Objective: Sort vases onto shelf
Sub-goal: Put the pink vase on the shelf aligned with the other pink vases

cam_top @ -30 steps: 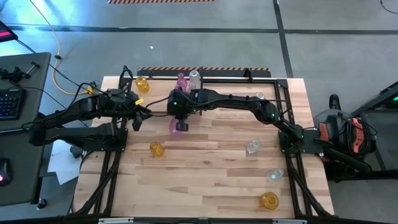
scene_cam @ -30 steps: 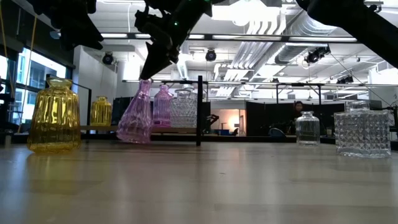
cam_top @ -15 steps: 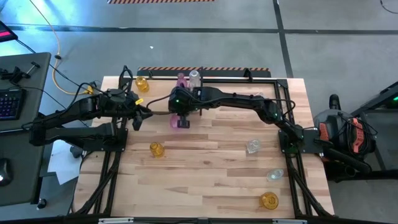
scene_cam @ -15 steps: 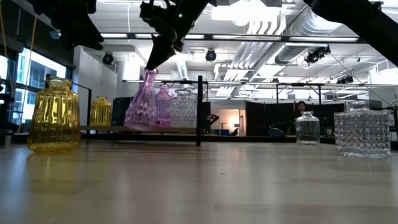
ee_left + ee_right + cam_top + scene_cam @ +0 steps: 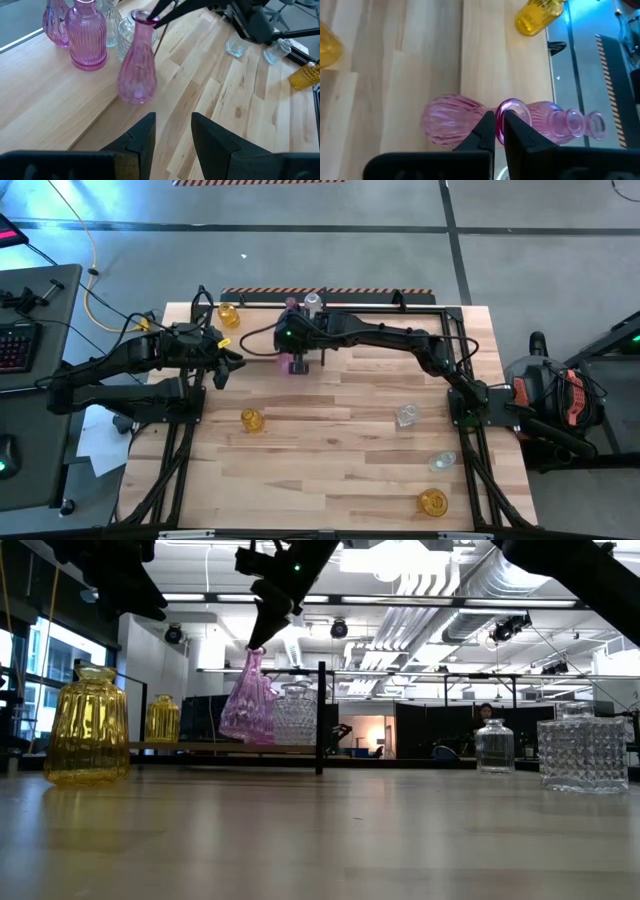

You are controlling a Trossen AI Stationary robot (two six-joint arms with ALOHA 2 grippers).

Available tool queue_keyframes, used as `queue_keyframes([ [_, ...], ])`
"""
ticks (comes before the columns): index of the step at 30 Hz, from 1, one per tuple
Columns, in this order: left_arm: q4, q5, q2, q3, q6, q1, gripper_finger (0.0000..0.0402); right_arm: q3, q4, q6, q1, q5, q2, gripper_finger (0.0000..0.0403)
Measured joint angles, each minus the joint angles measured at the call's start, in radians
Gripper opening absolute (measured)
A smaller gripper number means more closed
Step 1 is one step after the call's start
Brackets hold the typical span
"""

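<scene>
Low view: nearest us stand a yellow vase (image 5: 88,726) and clear vases (image 5: 583,748) on the tabletop (image 5: 320,830); beyond, our right gripper (image 5: 262,628) pinches the rim of a ribbed pink vase (image 5: 248,702), tilted and hanging over the shelf (image 5: 230,748) beside other pink vases (image 5: 86,31) and the black divider (image 5: 320,718); our left gripper (image 5: 172,131) waits nearby, fingers apart.

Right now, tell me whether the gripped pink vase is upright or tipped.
Tipped. In the low view the pink vase hangs slanted, its base clear of the shelf, held by its rim in the right gripper.
</scene>
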Motion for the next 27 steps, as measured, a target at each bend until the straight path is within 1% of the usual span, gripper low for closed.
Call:
queue_keyframes([
  [22, 0.001, 0.0, 0.0, 0.0, -0.009, 0.0, 0.0117, -0.001, 0.032, -0.067, -0.046, 0.012, 0.0, 0.0],
  [27, 0.001, 0.005, 0.0, 0.0, -0.009, 0.0, 0.0117, -0.001, 0.037, -0.067, -0.048, -0.014, 0.004, 0.0],
])
